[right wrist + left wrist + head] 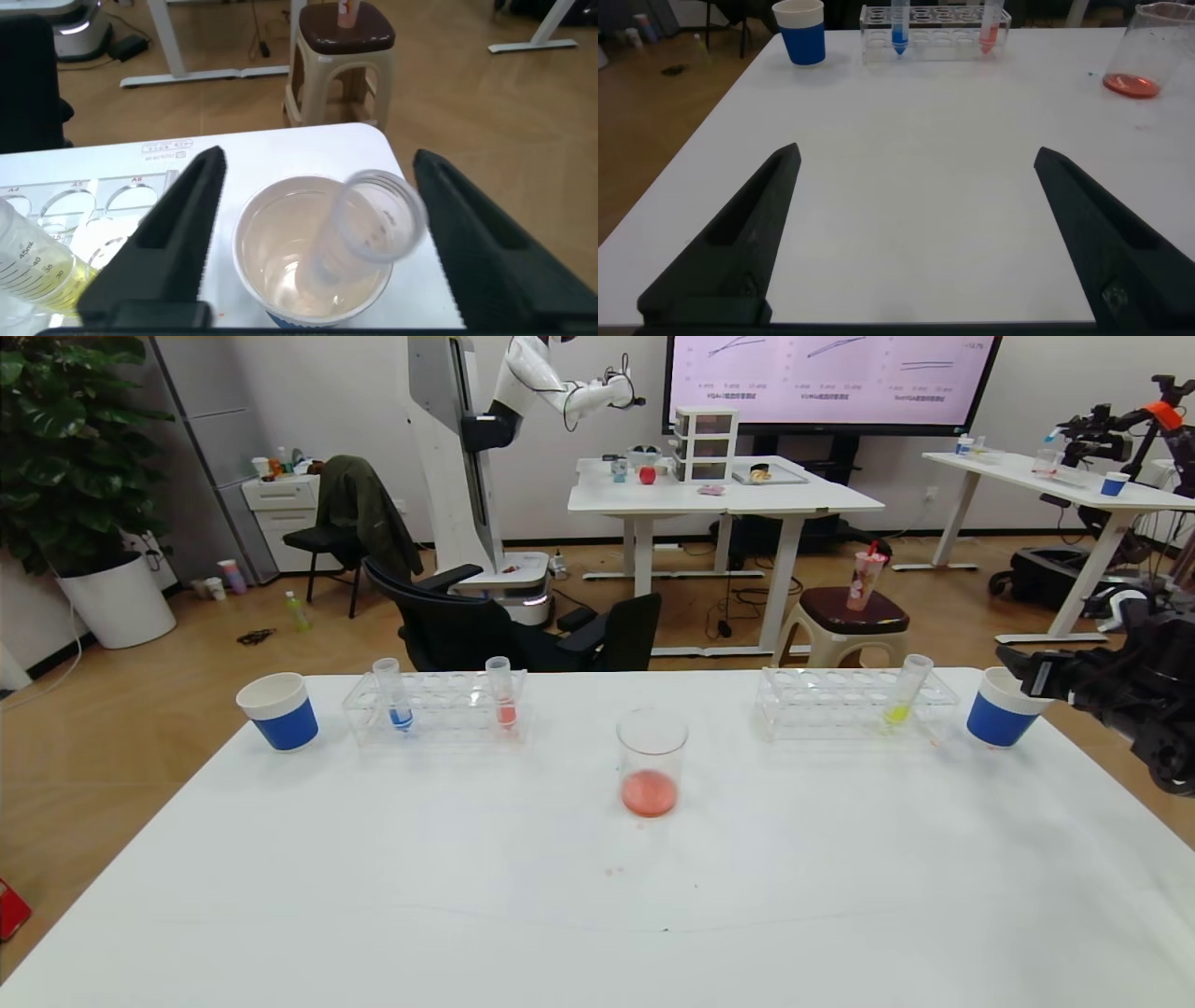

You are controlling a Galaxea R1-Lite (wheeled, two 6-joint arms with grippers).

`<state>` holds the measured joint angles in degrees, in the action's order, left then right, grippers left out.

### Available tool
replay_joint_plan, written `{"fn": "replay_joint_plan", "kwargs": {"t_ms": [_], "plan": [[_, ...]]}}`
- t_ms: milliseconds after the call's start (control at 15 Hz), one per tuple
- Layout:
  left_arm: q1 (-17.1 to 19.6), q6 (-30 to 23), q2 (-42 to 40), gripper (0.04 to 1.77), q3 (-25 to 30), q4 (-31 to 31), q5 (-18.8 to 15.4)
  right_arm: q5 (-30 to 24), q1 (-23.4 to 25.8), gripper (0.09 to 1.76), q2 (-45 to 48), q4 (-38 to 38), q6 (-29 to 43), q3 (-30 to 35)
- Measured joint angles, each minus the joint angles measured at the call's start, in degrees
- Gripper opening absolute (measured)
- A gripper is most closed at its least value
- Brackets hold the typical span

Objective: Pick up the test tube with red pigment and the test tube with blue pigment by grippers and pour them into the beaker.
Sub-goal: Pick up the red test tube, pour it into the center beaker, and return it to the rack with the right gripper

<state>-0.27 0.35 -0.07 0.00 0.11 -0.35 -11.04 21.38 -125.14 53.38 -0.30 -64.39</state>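
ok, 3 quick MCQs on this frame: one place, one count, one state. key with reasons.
1. The beaker stands:
A. between the two racks
B. inside the left rack
C. on the stool

2. Tubes standing in the left rack:
A. none
B. two
C. four

3. The right gripper fingers are:
A. shut on the beaker
B. shut on a tube
C. open

Key:
1 A, it sits mid-table, nearer the robot than both racks.
2 B, the blue tube and the red tube.
3 C, the fingers are spread over a paper cup that holds an empty tube.

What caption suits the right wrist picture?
Open right pincer hovers over a paper cup holding an empty tube.
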Motion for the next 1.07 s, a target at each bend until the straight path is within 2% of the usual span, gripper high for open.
{"fn": "replay_joint_plan", "kwargs": {"t_ms": [67,133,400,733,933,1067], "plan": [[0.0,0.0,0.0,1.74,0.0,0.0,0.02,-0.02,-0.13,1.69,0.02,0.02,0.0,0.09],[0.0,0.0,0.0,1.74,0.0,0.0,0.02,-0.04,-0.22,1.74,0.09,0.0,0.01,0.09],[0.0,-0.02,0.0,1.74,0.0,0.0,0.02,-0.22,-1.76,1.74,2.36,-0.07,0.23,0.2],[0.0,-0.02,0.0,1.74,0.0,0.0,0.02,-0.15,-9.09,1.74,11.78,-0.77,3.77,2.13],[0.0,-0.02,0.0,1.74,0.0,0.0,0.02,-0.3,-13.84,1.74,19.59,-0.85,4.13,7.25],[0.0,-0.02,0.0,1.74,0.0,0.0,0.02,-0.37,-15.19,1.74,24.7,-0.93,4.16,11.19]]}}
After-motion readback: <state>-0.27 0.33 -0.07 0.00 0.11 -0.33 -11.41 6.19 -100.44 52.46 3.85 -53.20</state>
